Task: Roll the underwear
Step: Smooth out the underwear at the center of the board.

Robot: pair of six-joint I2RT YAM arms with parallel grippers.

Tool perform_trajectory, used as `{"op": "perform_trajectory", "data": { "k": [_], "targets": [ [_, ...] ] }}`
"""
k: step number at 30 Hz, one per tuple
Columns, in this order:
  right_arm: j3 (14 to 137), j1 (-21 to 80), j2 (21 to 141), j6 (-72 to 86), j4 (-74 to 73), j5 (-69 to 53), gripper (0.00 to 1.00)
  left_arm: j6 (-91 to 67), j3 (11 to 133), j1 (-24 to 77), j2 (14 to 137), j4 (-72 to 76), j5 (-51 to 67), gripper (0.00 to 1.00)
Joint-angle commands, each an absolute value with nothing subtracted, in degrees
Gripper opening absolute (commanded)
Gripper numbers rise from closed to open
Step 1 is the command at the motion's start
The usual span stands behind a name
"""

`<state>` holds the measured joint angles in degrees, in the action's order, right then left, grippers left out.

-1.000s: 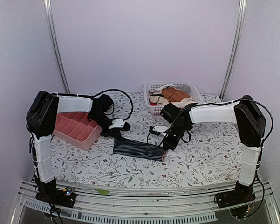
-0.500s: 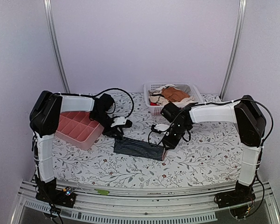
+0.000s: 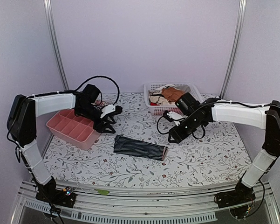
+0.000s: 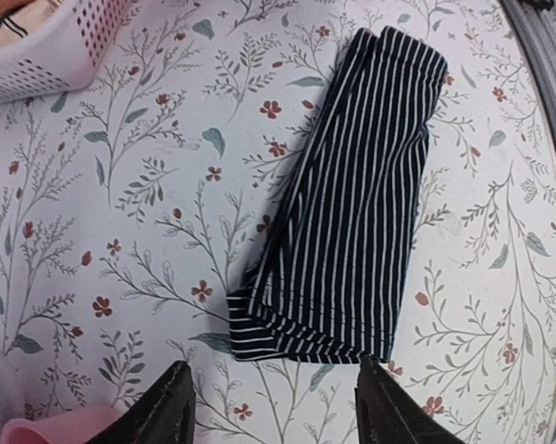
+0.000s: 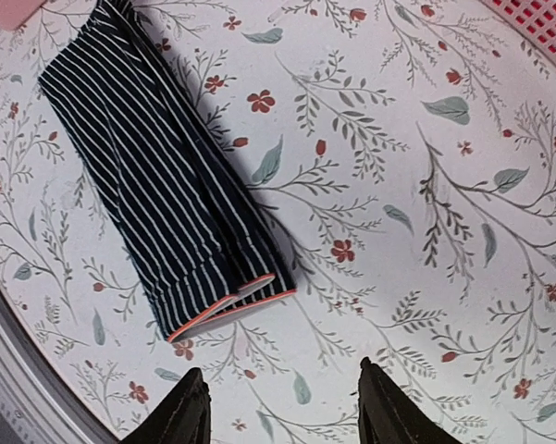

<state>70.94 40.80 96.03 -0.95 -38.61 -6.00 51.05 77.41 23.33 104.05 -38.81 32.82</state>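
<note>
The underwear (image 3: 140,147), dark navy with thin white stripes, lies folded into a long flat strip on the floral tablecloth; its right end shows a red edge. In the left wrist view the underwear (image 4: 352,213) lies just beyond my open left gripper (image 4: 276,414), apart from it. From the right wrist, the underwear (image 5: 162,176) shows its red-trimmed end toward my open right gripper (image 5: 282,407), with bare cloth between. Seen from above, the left gripper (image 3: 108,122) hovers up-left of the strip and the right gripper (image 3: 173,136) hovers to its upper right. Neither holds anything.
A pink divided tray (image 3: 73,128) sits at the left, under the left arm. A white basket (image 3: 151,88) with orange-brown and cream garments stands at the back centre. The metal rail (image 3: 144,193) runs along the table's near edge.
Both grippers opened and let go of the underwear's ends, then lifted and drew back: the left toward the pink tray, the right toward the basket. The strip stays flat.
</note>
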Motion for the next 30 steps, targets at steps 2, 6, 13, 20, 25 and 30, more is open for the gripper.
{"op": "perform_trajectory", "data": {
  "k": [2, 6, 13, 20, 25, 30],
  "targets": [
    [63.0, 40.5, 90.4, 12.8, -32.7, -18.7, 0.52, 45.7, 69.1, 23.1, 99.8, -37.2, 36.2, 0.59],
    [54.9, 40.5, 86.9, 22.5, -21.2, -24.9, 0.49, 41.8, 64.6, 23.4, 98.6, -34.9, 38.0, 0.58],
    [51.2, 42.7, 91.4, 27.0, -12.9, -25.3, 0.48, 37.0, 62.4, 23.6, 102.4, -32.8, 37.4, 0.55],
    [53.0, 44.6, 96.9, 27.2, -11.1, -24.2, 0.47, 34.3, 62.7, 23.7, 105.1, -31.5, 38.3, 0.53],
    [53.7, 45.0, 99.7, 27.6, -12.3, -23.5, 0.45, 34.3, 62.5, 23.9, 106.1, -31.1, 38.1, 0.53],
    [54.5, 45.3, 100.1, 27.5, -12.1, -22.5, 0.33, 34.8, 62.4, 24.0, 107.1, -31.2, 37.9, 0.49]
  ]
}}
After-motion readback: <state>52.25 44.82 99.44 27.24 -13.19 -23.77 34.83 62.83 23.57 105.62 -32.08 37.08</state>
